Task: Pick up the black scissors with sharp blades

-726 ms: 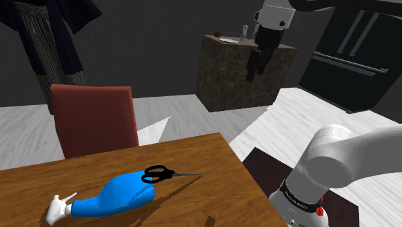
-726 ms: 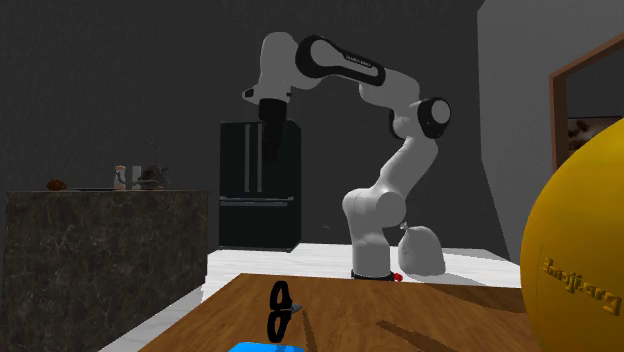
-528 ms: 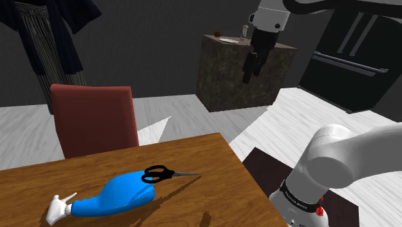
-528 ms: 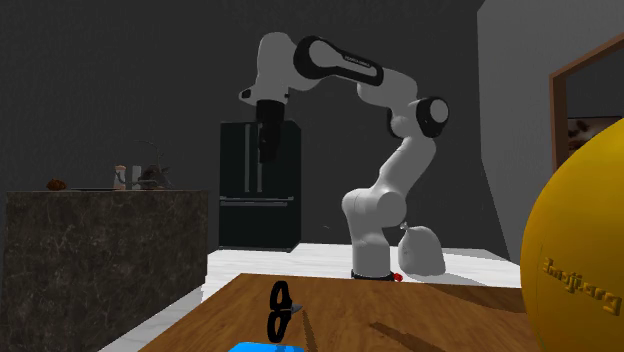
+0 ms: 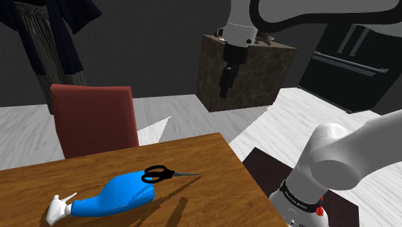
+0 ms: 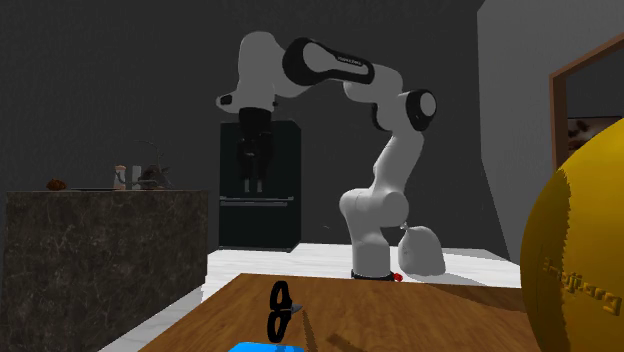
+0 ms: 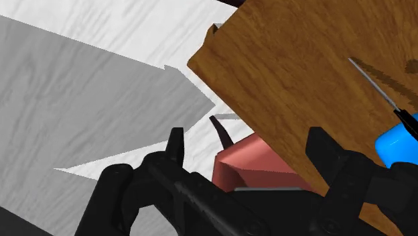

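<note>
Fingers (image 7: pixel 175 144) on your gripper (image 5: pixel 225 80) stand wide apart, holding nothing, raised well clear of the wooden table (image 5: pixel 212 155), where the black scissors (image 5: pixel 161 174) lie flat, handles against a blue bottle (image 5: pixel 119 193).

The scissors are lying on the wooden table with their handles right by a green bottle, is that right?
Not quite: the bottle is blue, not green. The shoulder view shows the scissors lying on the wooden table with their handles right by that blue bottle.
</note>
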